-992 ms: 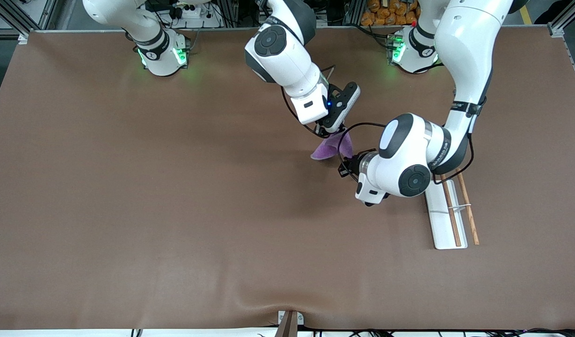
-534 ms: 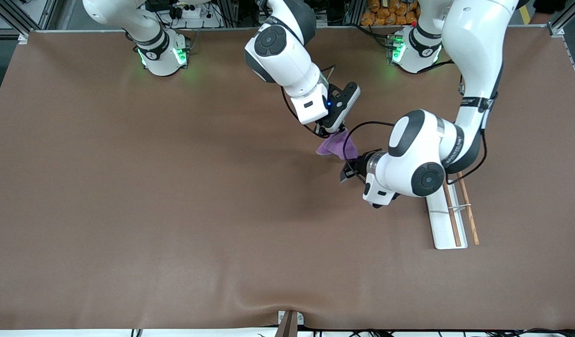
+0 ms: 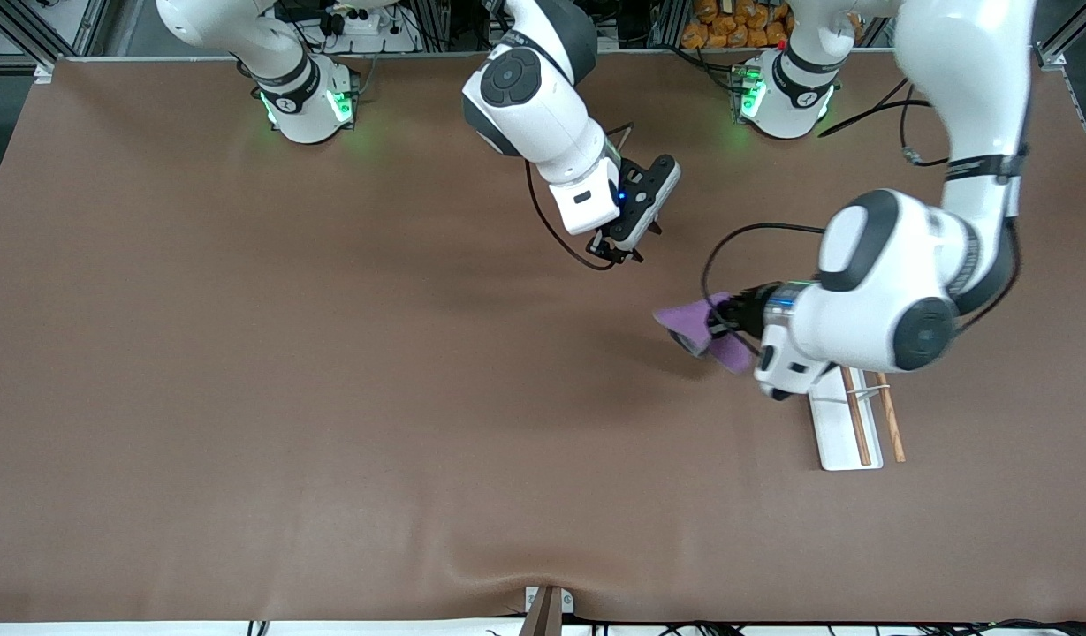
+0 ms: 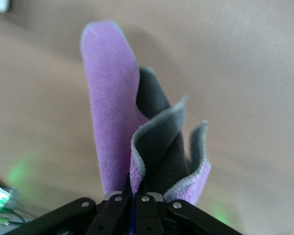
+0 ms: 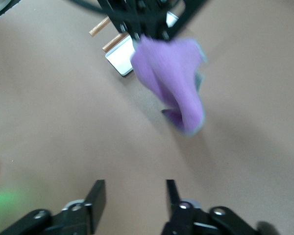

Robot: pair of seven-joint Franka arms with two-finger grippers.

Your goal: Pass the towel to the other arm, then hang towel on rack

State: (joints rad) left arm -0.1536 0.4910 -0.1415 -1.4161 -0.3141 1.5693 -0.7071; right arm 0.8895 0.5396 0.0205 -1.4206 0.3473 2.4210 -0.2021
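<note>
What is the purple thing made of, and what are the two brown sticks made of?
The towel looks like soft fuzzy cloth, purple with a dark grey underside: it folds and droops from the left gripper. The rack seems to have light-brown wooden rods, matte, on a smooth white base, probably plastic.

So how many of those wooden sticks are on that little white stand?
2. Both wooden rods lie side by side on the rack, toward the left arm's end of the table; their upper ends are hidden under that arm.
</note>
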